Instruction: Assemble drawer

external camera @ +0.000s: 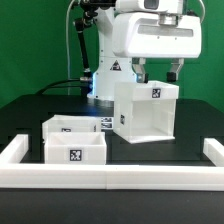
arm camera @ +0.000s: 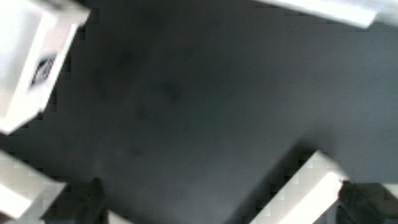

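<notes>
In the exterior view the drawer (external camera: 75,148) sits near, at the exterior view's left, well apart from the gripper (external camera: 159,72), whose jaws stand apart and empty; it is likely light, stiff, slick plastic, best pinched by one thin wall, and the blurred wrist view shows dark table (arm camera: 196,100) and a white wall between the jaws.

A black surface (external camera: 200,130) is being shown carrying three white parts. The drawer (external camera: 75,142), open-topped and tagged on its front, is resting at the exterior view's left. The taller housing block (external camera: 148,112) is resting just beside it, on the exterior view's right and slightly farther back. A long border rail (external camera: 110,178) is being supported along the front edge.
</notes>
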